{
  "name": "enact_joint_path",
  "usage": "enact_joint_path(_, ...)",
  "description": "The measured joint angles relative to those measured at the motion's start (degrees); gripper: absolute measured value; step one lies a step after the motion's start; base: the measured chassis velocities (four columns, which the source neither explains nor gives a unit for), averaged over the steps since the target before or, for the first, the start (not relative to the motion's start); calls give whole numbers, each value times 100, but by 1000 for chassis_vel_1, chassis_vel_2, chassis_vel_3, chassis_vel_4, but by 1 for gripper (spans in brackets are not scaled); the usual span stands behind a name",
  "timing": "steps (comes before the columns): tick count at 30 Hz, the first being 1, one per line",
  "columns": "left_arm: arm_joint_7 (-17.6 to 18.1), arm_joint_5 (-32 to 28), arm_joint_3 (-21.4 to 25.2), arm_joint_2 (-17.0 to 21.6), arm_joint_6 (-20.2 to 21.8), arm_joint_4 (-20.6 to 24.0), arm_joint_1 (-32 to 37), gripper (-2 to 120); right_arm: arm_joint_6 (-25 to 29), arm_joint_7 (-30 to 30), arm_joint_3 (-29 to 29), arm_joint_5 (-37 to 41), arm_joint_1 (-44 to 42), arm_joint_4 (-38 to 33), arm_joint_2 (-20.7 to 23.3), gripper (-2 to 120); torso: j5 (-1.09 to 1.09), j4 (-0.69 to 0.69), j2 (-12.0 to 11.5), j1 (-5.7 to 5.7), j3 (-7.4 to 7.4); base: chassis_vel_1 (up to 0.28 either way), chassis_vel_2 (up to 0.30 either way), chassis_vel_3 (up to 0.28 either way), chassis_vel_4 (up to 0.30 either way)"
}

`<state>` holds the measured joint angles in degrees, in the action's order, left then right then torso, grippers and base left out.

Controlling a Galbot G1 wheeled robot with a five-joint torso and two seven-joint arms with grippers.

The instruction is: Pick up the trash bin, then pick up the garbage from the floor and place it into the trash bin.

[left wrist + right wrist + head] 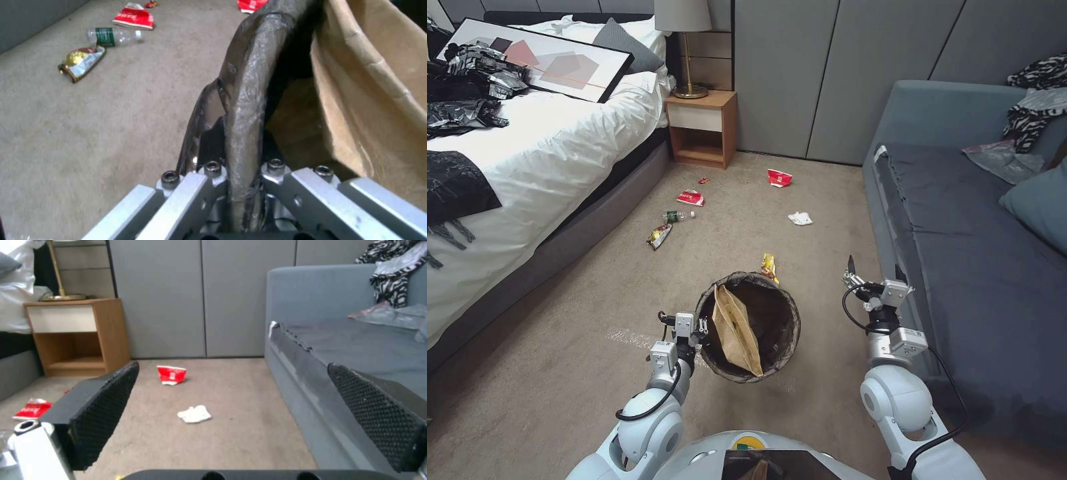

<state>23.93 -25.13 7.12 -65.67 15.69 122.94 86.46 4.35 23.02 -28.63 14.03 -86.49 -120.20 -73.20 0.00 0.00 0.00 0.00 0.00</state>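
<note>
The trash bin (774,363), lined with a dark bag, is straight ahead of me, with a brown paper bag (736,330) standing inside. My left gripper (700,331) is shut on its near-left rim; the left wrist view shows the bagged rim (249,100) clamped between the fingers (191,186). My right gripper (875,270) hangs open and holds nothing, right of the bin beside the sofa. Garbage lies on the floor beyond: a yellow wrapper (770,265), tissue (800,218), red cup (779,177), red wrapper (691,197), bottle (678,215) and gold wrapper (659,235).
A bed (560,147) with black plastic sheets and a framed picture runs along the left. A wooden nightstand (702,130) with a lamp stands at the back. A grey sofa (980,267) lines the right side, close to my right arm.
</note>
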Motion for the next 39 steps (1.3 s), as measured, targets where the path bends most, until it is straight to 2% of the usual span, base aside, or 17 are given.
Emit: enact_joint_path(39,5,-55,325,78,-19,59,104,0,13,5,32,-27,35,19,-12,100,0,0,0,1,2,-163,157,157,-158)
